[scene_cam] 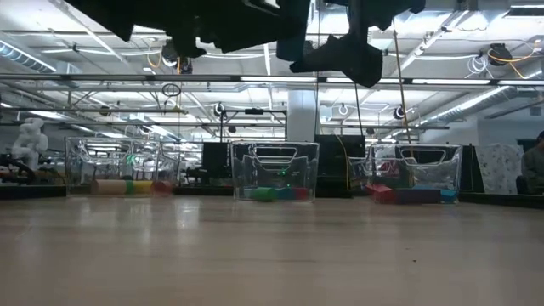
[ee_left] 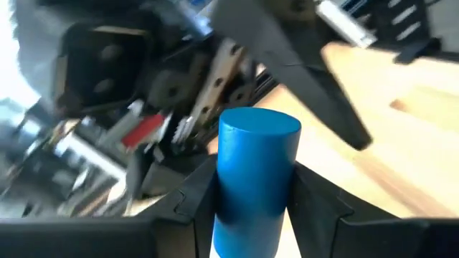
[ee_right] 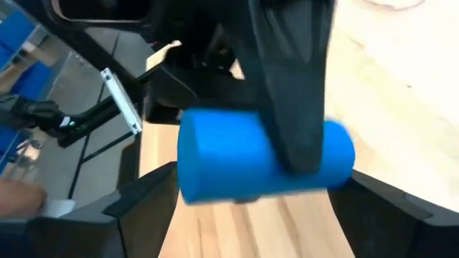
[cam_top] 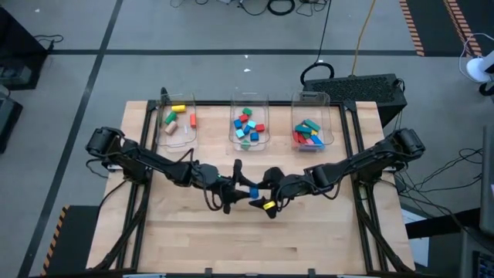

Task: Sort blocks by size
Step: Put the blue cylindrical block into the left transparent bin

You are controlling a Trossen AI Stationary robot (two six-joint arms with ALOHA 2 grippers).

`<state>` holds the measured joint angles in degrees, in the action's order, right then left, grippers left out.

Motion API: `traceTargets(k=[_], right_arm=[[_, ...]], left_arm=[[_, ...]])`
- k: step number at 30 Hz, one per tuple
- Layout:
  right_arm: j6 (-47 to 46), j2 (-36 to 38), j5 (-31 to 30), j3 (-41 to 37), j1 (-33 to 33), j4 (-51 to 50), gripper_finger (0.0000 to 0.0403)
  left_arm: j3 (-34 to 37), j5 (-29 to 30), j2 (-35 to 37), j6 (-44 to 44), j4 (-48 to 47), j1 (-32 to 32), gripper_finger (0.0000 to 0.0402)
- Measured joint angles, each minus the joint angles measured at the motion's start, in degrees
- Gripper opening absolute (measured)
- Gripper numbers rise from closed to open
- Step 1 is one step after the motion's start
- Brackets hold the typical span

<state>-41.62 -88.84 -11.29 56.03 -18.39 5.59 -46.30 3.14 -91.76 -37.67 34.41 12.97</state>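
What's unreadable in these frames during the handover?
- Blue cylinder: its lower end is cut off by the left wrist view's edge.
- Same cylinder, right wrist view: a dark finger crosses it.
- Bins' blocks: low view, blurred through clear walls.
- Both grippers: low view, cropped at the top.

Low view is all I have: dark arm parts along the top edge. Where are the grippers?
Observer: The left gripper and right gripper meet nose to nose above mid-table.
Operator: Anything held?
Observer: Yes. The left gripper's fingers are pressed on both sides of a blue cylinder.
Operator: And the right?
Observer: Its wrist view shows the same cylinder lying crosswise right in front of it, with one left finger across it.
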Motion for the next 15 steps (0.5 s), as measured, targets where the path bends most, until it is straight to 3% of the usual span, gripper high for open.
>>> traceTargets(k=[3, 8, 12, 15], right_arm=[[-2.21, 0.33, -2.72, 0.02, -0.06, -2.1, 0.0332], [-4.15, 0.36, -5.37, 0.04, -0.14, -15.63, 0.0329], [-9.82, -0.06, -9.13, -0.02, -0.18, -24.88, 0.0329], [-11.48, -0.04, -11.31, -0.04, -0.54, -26.32, 0.0329]], left_arm=[[0.0, 6.01, 2.39, 2.38, -4.02, -0.24, 0.0138], [0.02, 19.68, 8.86, 7.4, -13.98, -1.05, 0.0138], [0.02, 25.9, 15.5, 16.51, -26.76, -4.35, 0.0137], [0.02, 28.93, 21.33, 24.32, -36.56, -7.9, 0.0137]])
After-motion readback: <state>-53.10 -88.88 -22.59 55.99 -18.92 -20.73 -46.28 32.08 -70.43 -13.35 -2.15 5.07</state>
